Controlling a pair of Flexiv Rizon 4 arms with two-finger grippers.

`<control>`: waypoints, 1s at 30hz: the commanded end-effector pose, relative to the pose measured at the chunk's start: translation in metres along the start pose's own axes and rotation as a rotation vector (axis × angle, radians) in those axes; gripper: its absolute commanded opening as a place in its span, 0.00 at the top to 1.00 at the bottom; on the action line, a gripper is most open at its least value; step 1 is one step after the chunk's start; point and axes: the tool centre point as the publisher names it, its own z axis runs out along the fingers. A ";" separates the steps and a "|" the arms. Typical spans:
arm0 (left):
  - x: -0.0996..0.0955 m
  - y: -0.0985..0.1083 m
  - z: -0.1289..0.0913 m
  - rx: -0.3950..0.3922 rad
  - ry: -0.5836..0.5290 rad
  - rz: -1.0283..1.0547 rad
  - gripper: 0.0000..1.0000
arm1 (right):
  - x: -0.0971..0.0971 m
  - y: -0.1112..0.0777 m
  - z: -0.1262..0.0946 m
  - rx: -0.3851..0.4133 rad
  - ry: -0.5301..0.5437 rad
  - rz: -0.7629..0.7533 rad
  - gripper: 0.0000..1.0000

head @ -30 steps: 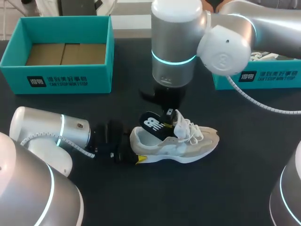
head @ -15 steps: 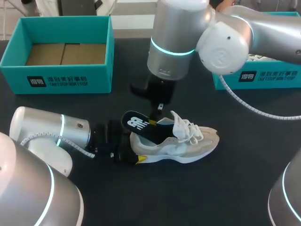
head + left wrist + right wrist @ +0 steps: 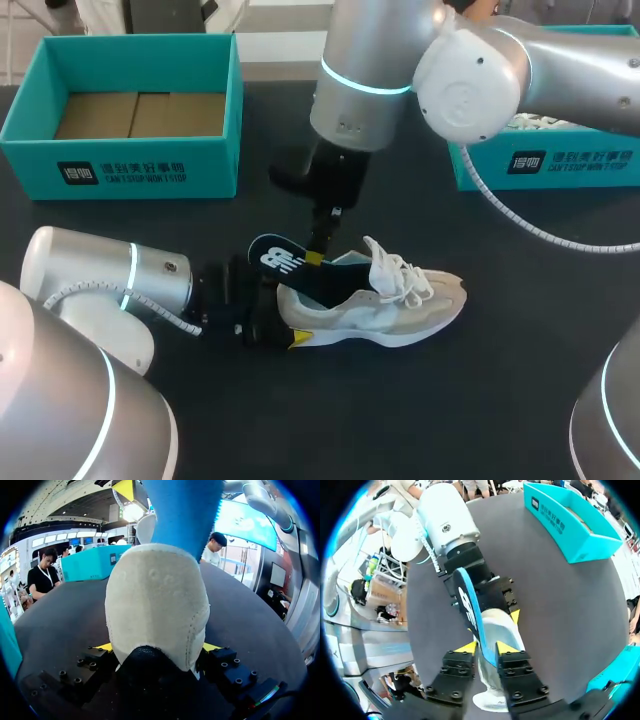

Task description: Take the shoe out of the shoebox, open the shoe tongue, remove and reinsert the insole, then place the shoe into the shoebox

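Observation:
A beige and white shoe (image 3: pixel 385 300) lies on its sole on the black table, toe to the right. My left gripper (image 3: pixel 282 318) grips its heel (image 3: pixel 157 600) from both sides, yellow tips against the heel's flanks. The insole (image 3: pixel 285 262), black on top with a white logo and blue underneath (image 3: pixel 185 515), sticks up and out over the heel, its front end down in the shoe. My right gripper (image 3: pixel 316 256) hangs over the shoe's collar. In the right wrist view the insole (image 3: pixel 470 605) passes between the right gripper's (image 3: pixel 486 649) slightly parted fingers.
An open teal shoebox (image 3: pixel 140 165) with a brown cardboard floor stands at the back left. A second teal box (image 3: pixel 545 160) stands at the back right, under my right arm. The table in front of the shoe is bare.
My right gripper has moved left and up, carrying the insole's heel end out past the shoe's heel. Its fingers have parted a little. The left gripper and shoe have stayed put.

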 end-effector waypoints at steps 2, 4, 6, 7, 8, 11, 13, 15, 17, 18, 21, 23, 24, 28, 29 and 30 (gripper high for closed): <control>-0.001 0.003 0.002 -0.004 -0.001 -0.001 1.00 | -0.005 -0.005 -0.001 -0.068 0.124 0.027 0.00; -0.001 0.003 0.002 -0.004 -0.001 -0.001 1.00 | -0.006 -0.005 -0.004 -0.101 0.161 0.030 0.00; -0.001 0.003 0.002 -0.004 -0.001 -0.001 1.00 | -0.006 -0.005 -0.006 -0.123 0.187 0.028 0.00; -0.001 0.003 0.002 -0.004 -0.001 -0.001 1.00 | -0.006 -0.005 -0.006 -0.137 0.194 0.023 0.00; -0.001 0.003 0.002 -0.004 -0.001 -0.001 1.00 | -0.005 -0.004 -0.006 -0.155 0.205 0.017 0.00; -0.001 0.003 0.002 -0.004 -0.001 -0.001 1.00 | -0.001 -0.001 -0.002 -0.211 0.229 0.001 0.00; -0.001 0.003 0.002 -0.004 -0.001 -0.001 1.00 | 0.002 0.001 0.001 -0.252 0.244 -0.003 0.00; -0.001 0.003 0.002 -0.004 -0.001 -0.001 1.00 | 0.005 0.004 0.002 -0.277 0.248 -0.005 0.00; -0.001 0.003 0.002 -0.004 -0.001 -0.001 1.00 | 0.007 0.007 0.003 -0.308 0.248 0.000 0.00; -0.001 0.003 0.002 -0.004 -0.001 -0.001 1.00 | 0.007 0.007 0.004 -0.317 0.244 0.003 0.00; -0.001 0.003 0.002 -0.004 -0.001 -0.001 1.00 | 0.008 0.011 0.005 -0.368 0.234 -0.003 0.00; -0.001 0.003 0.002 -0.004 -0.001 -0.001 1.00 | 0.007 0.014 0.007 -0.375 0.223 -0.017 0.01; -0.001 0.003 0.002 -0.004 -0.001 -0.001 1.00 | 0.007 0.015 0.007 -0.390 0.217 -0.028 0.05; -0.001 0.003 0.002 -0.004 -0.001 -0.001 1.00 | 0.007 0.021 0.009 -0.385 0.202 -0.137 0.26; -0.001 0.003 0.002 -0.004 -0.001 -0.001 1.00 | 0.007 0.021 0.010 -0.390 0.199 -0.143 0.27; -0.001 0.003 0.002 -0.004 -0.001 -0.001 1.00 | 0.006 0.022 0.011 -0.392 0.208 -0.149 0.30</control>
